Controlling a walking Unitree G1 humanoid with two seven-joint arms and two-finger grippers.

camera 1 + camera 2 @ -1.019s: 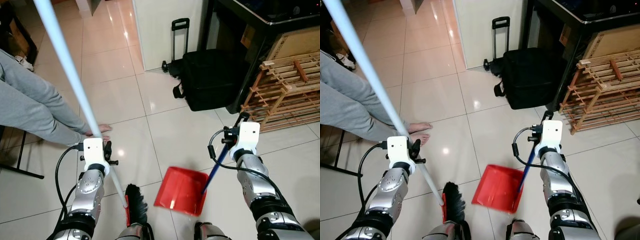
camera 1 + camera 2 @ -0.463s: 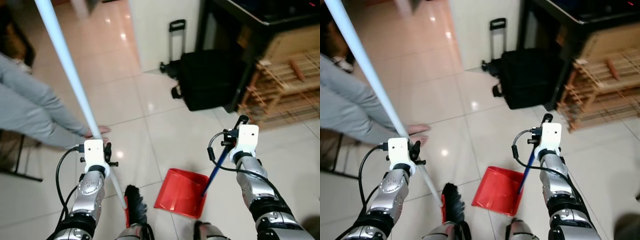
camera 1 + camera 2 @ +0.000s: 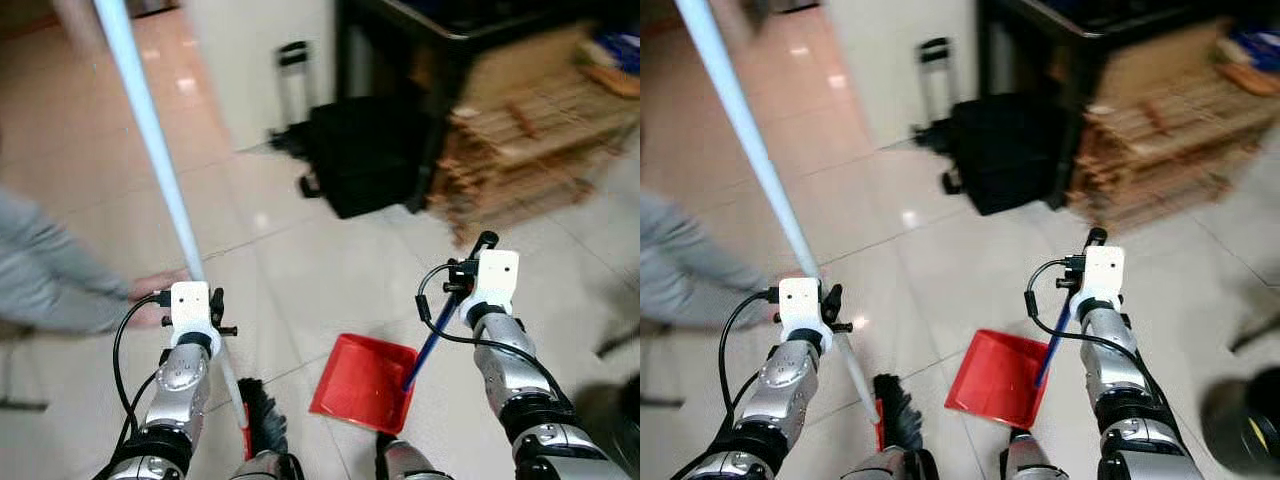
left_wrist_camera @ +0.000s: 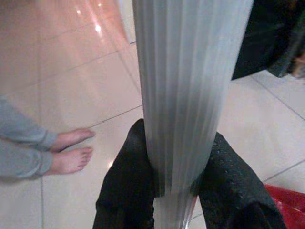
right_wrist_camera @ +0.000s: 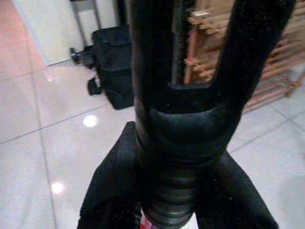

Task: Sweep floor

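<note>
While the left pincer [image 4: 174, 191] clamps the broom pole [image 4: 186, 90], its wrist view shows bare feet [image 4: 69, 152].

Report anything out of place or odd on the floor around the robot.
A person's bare feet rest on the tiles close to the broom handle held by the left gripper, inside the likely sweeping area. The red dustpan, held by the right gripper, looks normal. No spill or damage is visible.

black wheeled suitcase [image 3: 360, 150] beside wooden racks [image 3: 530, 130]; a person's bare feet [image 4: 71, 152] on glossy tiles
</note>
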